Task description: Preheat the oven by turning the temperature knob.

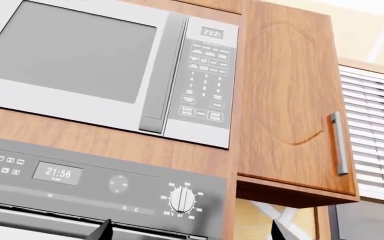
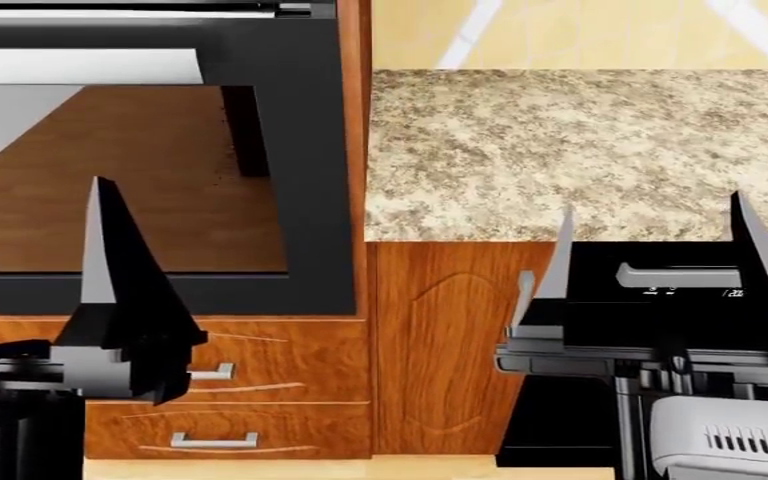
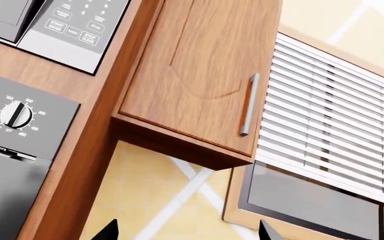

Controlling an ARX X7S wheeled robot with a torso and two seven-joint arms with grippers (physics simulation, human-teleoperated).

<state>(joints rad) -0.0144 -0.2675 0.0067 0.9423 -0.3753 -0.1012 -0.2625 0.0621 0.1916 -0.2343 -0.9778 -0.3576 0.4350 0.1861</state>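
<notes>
Both grippers, left (image 2: 31,240) and right (image 2: 651,260), released, empty; oven (image 2: 304,150) top cropped; knob (image 1: 181,200) apparently untouched.

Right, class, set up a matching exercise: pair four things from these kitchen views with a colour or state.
Things:
1. temperature knob
2. microwave
3. countertop
4. left gripper

Descriptions:
A. speckled beige stone
B. open, nothing between its fingers
C. white dial ringed by numbers
D. silver, clock reading 23:21

Pairs: 1-C, 2-D, 3-A, 4-B
</notes>
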